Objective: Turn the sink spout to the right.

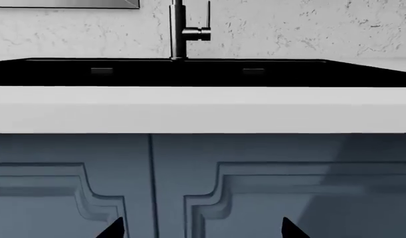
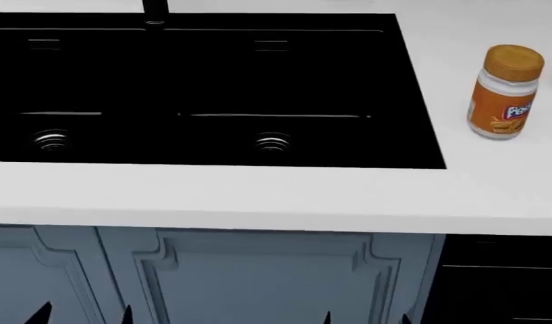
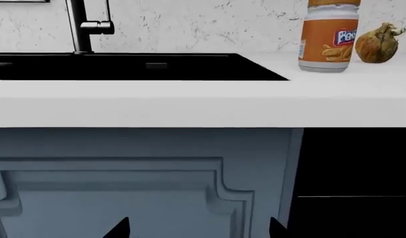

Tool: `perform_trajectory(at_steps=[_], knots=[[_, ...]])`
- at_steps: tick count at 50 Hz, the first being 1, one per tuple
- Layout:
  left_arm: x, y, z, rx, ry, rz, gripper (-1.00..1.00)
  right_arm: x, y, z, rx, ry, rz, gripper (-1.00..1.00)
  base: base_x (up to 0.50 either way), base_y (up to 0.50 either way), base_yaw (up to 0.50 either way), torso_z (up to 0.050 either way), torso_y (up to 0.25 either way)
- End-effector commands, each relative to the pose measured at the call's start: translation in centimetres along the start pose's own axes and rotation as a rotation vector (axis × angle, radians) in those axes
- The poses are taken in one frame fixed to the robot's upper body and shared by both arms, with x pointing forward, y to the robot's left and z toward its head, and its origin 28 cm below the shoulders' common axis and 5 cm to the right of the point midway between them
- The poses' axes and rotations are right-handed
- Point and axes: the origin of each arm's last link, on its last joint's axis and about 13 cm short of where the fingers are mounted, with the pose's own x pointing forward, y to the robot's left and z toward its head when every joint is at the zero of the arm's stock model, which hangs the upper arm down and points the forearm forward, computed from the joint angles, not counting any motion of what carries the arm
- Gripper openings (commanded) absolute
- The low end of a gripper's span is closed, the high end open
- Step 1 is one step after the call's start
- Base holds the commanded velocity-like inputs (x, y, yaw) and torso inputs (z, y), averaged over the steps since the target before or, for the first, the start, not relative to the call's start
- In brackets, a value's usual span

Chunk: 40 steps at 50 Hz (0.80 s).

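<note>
The sink spout (image 1: 178, 29) is a slim matte-black upright tube at the back of the sink (image 1: 203, 74), with a short side stub and thin lever beside it. It also shows in the right wrist view (image 3: 77, 27), and its base shows at the top of the head view (image 2: 155, 10). The sink (image 2: 213, 88) is a wide black double basin with two ringed drains in a white counter. My left gripper (image 1: 201, 230) and right gripper (image 3: 197, 230) are both open and empty. They sit low in front of the blue-grey cabinet doors, far below the spout.
An orange peanut-butter jar (image 2: 505, 93) stands on the white counter (image 2: 258, 196) right of the sink, also in the right wrist view (image 3: 329, 37), with a brown lumpy object (image 3: 378, 43) beside it. A dark appliance front (image 2: 501, 283) is at the lower right.
</note>
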Motion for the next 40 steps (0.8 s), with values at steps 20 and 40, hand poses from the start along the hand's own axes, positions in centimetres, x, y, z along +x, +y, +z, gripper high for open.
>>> perform_trajectory(at_steps=[20,40], knots=[[-0.2,-0.1,0.0,0.004,-0.005,-0.026,1.00,0.0,-0.1,0.1,-0.008,-0.010,-0.019,1.00,0.00,0.00,0.00,0.050,0.000],[0.1,0.7,3.2,0.012,-0.119,0.056,1.00,-0.1,-1.3,4.4,-0.031,-0.075,-0.077,1.00,0.00,0.00,0.00,0.028,0.000]])
